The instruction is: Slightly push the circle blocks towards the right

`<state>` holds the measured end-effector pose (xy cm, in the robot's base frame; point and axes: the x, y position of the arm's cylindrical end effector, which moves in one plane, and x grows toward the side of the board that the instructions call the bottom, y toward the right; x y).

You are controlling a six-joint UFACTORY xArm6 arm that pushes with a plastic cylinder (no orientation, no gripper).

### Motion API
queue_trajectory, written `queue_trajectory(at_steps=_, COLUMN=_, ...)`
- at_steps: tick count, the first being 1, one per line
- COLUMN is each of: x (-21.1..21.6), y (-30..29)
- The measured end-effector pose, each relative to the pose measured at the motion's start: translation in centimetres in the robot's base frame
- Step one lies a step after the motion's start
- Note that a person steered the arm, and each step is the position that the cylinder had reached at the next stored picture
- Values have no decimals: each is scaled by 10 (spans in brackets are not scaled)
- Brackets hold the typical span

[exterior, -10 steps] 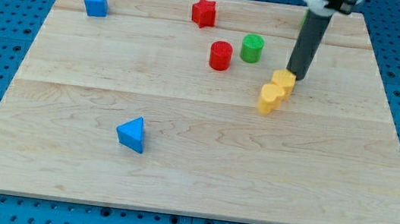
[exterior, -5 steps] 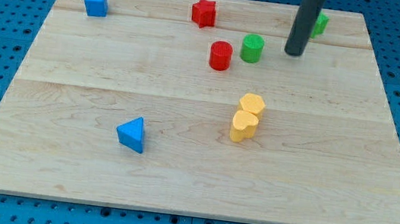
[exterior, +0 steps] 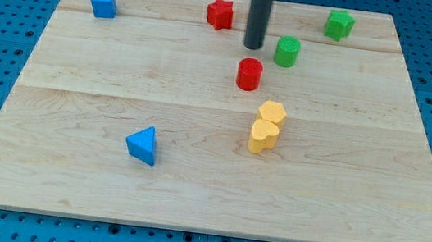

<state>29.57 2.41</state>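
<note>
The red circle block (exterior: 248,74) lies near the board's middle, a little towards the view's top. The green circle block (exterior: 287,51) lies up and to the right of it. My tip (exterior: 253,46) rests on the board just above the red circle and to the left of the green circle, close to both. The rod rises straight up out of the view's top.
A red star block (exterior: 221,13) and a blue cube (exterior: 103,2) lie near the view's top. A green star block (exterior: 339,25) lies at the top right. Two yellow blocks (exterior: 266,126) touch each other below the red circle. A blue triangle (exterior: 143,144) lies at the lower left.
My tip has moved left, from the green circle's right to its left. The red and green circles have shifted right; the red one also moved slightly down. The yellow blocks earlier slid down-left.
</note>
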Motion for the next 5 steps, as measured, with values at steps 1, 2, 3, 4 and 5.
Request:
queue_trajectory(at_steps=1, x=0, y=20)
queue_trajectory(at_steps=2, x=-1, y=21)
queue_trajectory(at_steps=3, x=-3, y=11)
queue_trajectory(at_steps=4, x=-4, y=2)
queue_trajectory(at_steps=5, x=-4, y=-5)
